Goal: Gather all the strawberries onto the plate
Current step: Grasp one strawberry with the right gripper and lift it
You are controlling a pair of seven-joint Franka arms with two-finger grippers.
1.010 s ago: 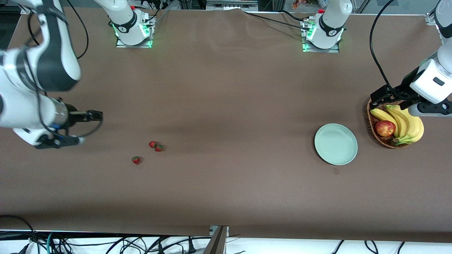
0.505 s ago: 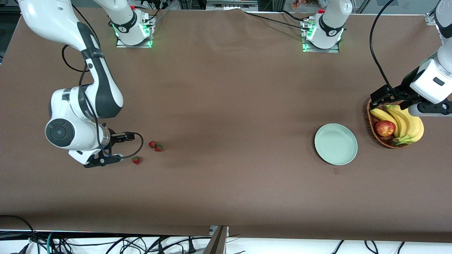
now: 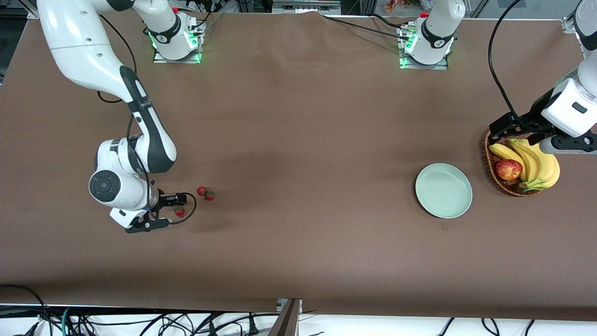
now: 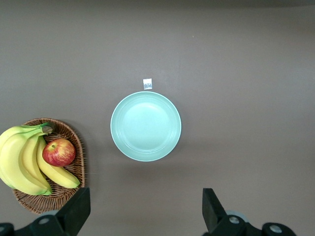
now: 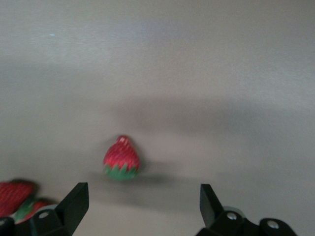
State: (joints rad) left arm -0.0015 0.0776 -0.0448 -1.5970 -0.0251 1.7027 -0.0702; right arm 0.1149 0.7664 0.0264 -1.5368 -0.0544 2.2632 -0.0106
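My right hand [image 3: 164, 212], fingers apart, sits low beside the lone strawberry [image 3: 179, 212] to straddle it; my left hand [image 4: 145, 216], also spread, waits above the empty plate [image 3: 443, 190].

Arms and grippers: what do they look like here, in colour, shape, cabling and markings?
Both arms are glossy white with rounded shells and dark grey or black joint sections. Each base sits on a metal plate, glows green and carries a red button. Loose black cables run along both arms. The right gripper and left gripper have black, wedge-shaped fingers on black mounts. A round dark cap marks the right arm's wrist.
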